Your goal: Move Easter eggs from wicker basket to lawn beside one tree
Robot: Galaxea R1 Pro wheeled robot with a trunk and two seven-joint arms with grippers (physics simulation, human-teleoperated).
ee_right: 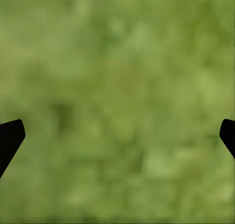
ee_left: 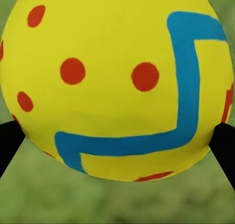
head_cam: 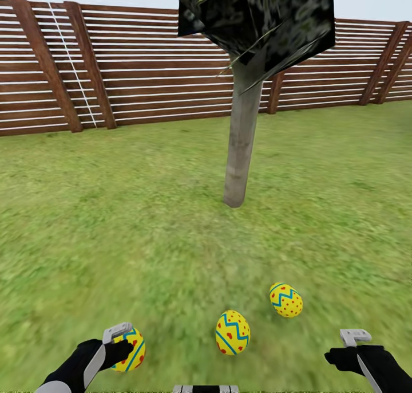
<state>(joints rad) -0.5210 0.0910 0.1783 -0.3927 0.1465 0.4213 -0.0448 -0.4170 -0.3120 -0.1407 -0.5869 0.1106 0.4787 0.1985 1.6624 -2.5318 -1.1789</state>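
Note:
Two Easter eggs, yellow with red dots and blue zigzags, lie on the lawn (head_cam: 143,221): one (head_cam: 232,332) at the near centre, the other (head_cam: 285,299) a little further right. Both rest a short way in front of the tree (head_cam: 242,152), whose grey trunk rises to a dark, blocky crown. My left gripper (head_cam: 125,344) is shut on the third egg (head_cam: 136,347) low at the near left; up close that egg (ee_left: 112,82) sits between the black fingertips (ee_left: 7,140). My right gripper (head_cam: 345,347) is open over bare grass (ee_right: 117,87). The wicker basket is out of view.
A slatted wooden fence (head_cam: 143,83) with brown posts runs across the back of the garden behind the tree. Open grass spreads to both sides of the trunk and between the eggs and the fence.

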